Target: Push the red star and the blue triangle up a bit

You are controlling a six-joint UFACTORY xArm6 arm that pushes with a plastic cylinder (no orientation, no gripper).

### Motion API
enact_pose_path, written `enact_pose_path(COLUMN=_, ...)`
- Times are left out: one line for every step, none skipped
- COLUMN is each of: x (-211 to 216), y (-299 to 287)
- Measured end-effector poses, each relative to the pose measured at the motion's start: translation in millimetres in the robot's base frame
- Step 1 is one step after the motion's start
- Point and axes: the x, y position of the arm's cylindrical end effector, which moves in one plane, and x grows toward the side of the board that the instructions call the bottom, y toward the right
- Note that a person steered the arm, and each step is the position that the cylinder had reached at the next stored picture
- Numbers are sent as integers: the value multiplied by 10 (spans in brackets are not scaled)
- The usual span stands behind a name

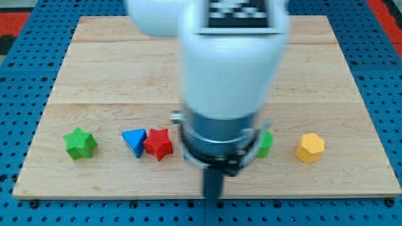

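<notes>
The red star (159, 144) lies on the wooden board (125, 69) near the view's bottom, left of centre. The blue triangle (134, 141) touches its left side. My rod hangs from the large white arm in the middle of the view. My tip (213, 197) is at the board's bottom edge, to the right of and below the red star, apart from both blocks.
A green star (80, 144) lies left of the blue triangle. A green block (266, 144) is partly hidden behind the arm on the right. A yellow hexagon (310, 147) lies further right. The board rests on a blue pegboard surface (12, 94).
</notes>
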Motion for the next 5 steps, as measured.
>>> enact_pose_path(x=-140, y=-387)
enact_pose_path(x=-285, y=-490)
enact_pose_path(x=-534, y=-500)
enact_pose_path(x=-664, y=-758)
enact_pose_path(x=-482, y=-888)
